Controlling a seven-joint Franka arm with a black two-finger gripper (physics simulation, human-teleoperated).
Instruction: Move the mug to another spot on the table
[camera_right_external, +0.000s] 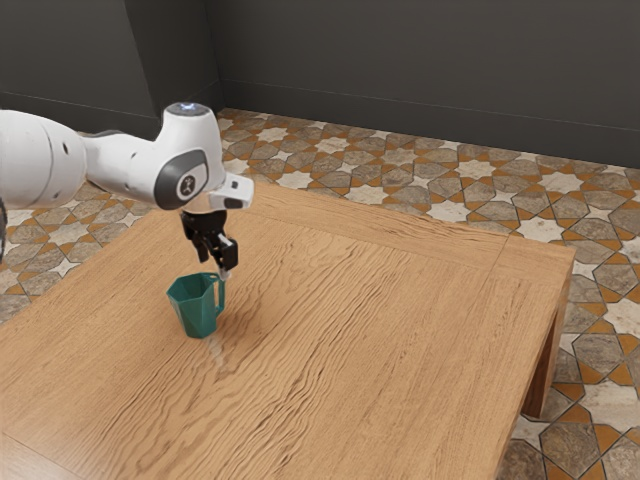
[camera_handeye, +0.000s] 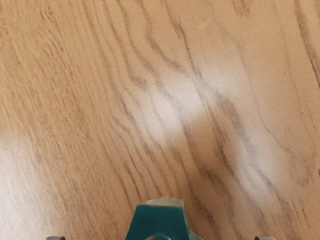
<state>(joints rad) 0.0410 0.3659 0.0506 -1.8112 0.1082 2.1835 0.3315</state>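
A teal mug (camera_right_external: 194, 305) stands upright on the wooden table (camera_right_external: 380, 330), toward the exterior view's left. My black gripper (camera_right_external: 224, 270) hangs just above the mug's rim on the handle side, at the mug's right in that view. In the wrist view the mug's handle (camera_handeye: 159, 220) shows as a teal shape right under my hand, between the two fingertips (camera_handeye: 53, 237), which stand far apart. The gripper is open and neither finger presses on the mug.
The table's wood stretches bare to the exterior view's right and toward the front. Its right edge (camera_right_external: 560, 300) drops to a patterned tile floor (camera_right_external: 480, 180). Dark walls stand behind.
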